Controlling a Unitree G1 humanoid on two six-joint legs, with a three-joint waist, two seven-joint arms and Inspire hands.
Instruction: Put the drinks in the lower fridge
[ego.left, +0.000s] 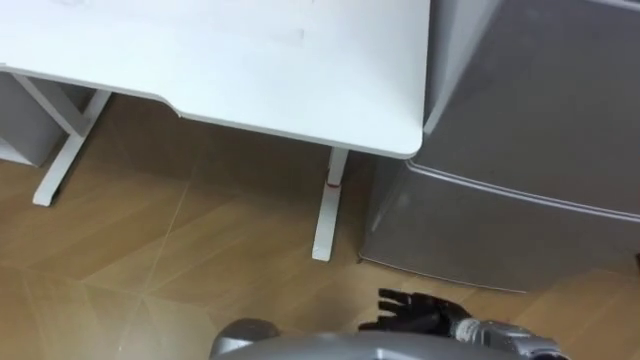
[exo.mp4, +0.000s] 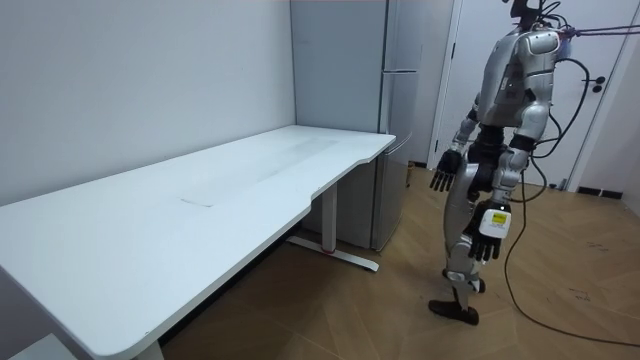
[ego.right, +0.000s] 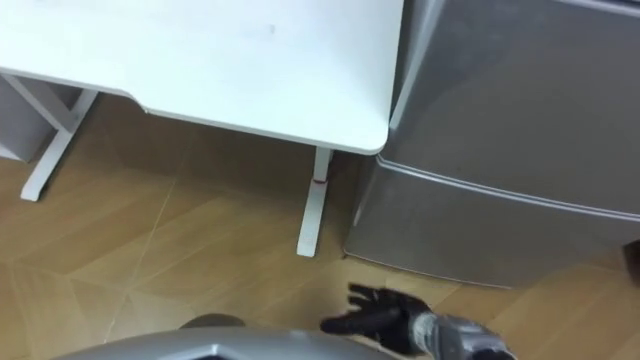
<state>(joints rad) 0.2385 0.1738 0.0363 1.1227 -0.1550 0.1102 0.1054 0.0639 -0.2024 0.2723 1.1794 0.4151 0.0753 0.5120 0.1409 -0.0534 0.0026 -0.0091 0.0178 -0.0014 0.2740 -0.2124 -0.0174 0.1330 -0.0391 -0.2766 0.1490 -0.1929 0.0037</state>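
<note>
Room view: robot stands on the wood floor just off the corner of the fridge (exo.mp4: 400, 120), a tall grey unit with 2 doors, both closed. A white counter (exo.mp4: 200, 200) runs beside the fridge along the wall; its top carries no drinks that I can see, and no bottle or can shows anywhere on the floor.

Hands: right hand (ego.left: 415, 312) shows low in the eye views, in front of the lower door (ego.left: 500, 235), fingers spread and fairly straight, holding nothing. Left hand (exo.mp4: 487, 228) hangs at the robot's side in the room view, fingers loose and extended, also holding nothing.

Drinks: not located. With the lower door closed, I cannot tell whether they already sit inside.

Step in hand, as a judgement: the scene fits 2 stages equally. Either the robot is moving about near the fridge with drinks to fetch from elsewhere, or the drinks are shelved behind the closed door and the robot is standing clear.

Next move: not settled by these pictures. Any work at the lower compartment would need a free hand on that door's edge, and the right hand is nearest.
</note>
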